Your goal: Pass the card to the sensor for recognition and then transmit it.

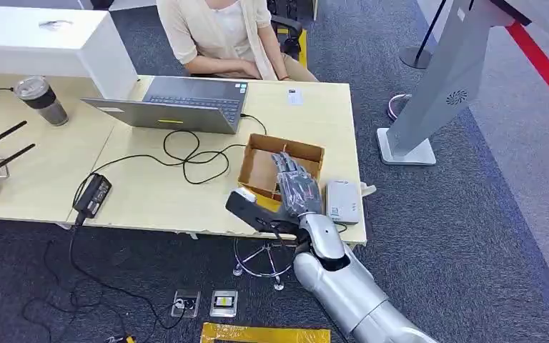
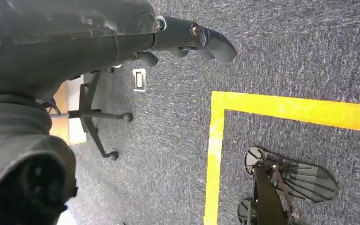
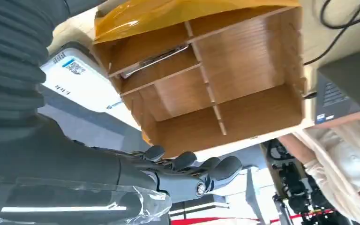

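An open laptop [image 1: 179, 103] sits at upper centre on the bench [image 1: 150, 193], a lidded cup [image 1: 41, 100] at upper left.

Right arm: silver, reaching forward and up from the lower right of the head view, forearm angled toward the surface [image 1: 150, 193].
Right robot hand [image 1: 297, 187]: extended over the surface's near edge, palm down, fingers [image 3: 206, 169] stretched out side by side, holding nothing.
Left arm: hanging low toward the floor.
Left robot hand [image 2: 187, 40]: dark fingers [image 2: 215, 44] lightly curved and apart, nothing held.
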Available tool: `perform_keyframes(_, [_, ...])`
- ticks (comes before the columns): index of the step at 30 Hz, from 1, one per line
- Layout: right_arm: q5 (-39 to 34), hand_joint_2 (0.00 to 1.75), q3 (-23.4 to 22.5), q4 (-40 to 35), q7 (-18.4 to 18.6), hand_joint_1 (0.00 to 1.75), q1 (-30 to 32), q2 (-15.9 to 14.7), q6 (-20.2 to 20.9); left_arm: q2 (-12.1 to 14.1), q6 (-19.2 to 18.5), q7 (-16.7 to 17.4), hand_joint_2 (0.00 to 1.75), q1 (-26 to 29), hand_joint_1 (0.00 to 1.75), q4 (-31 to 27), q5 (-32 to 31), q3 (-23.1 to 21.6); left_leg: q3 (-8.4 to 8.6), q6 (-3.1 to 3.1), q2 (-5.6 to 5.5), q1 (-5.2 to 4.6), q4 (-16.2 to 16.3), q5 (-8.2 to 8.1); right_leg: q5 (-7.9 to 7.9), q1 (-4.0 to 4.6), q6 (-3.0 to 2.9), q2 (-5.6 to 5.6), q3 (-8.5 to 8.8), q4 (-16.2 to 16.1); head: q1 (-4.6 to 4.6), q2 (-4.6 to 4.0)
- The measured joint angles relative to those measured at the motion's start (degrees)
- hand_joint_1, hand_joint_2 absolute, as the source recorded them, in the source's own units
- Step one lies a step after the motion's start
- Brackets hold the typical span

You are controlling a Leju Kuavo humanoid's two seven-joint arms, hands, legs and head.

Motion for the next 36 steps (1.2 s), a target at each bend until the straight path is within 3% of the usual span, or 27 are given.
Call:
perform_keyframes(16, [5.0,1.75,0.3,5.3,3.1,0.00,0.1,-1.6,-7.3,0.1,-0.2,-0.2,0.00,0.0,0.00,0.0,-0.5,0.0,-0.01,0.00,0.00,0.00,0.0,0.00,0.00,0.00,0.00,0.00,0.00,0.0,0.00,0.00])
perform_keyframes(36, [4.9,1.75,0.3,8.9,2.5,0.00,0.2,-0.4,-7.8,0.4,-1.4,-1.1,0.00,-0.1,0.00,0.0,-1.7,-0.2,-0.02,0.00,-0.01,0.00,0.0,0.00,0.00,0.00,0.00,0.00,0.01,0.0,-0.02,0.00])
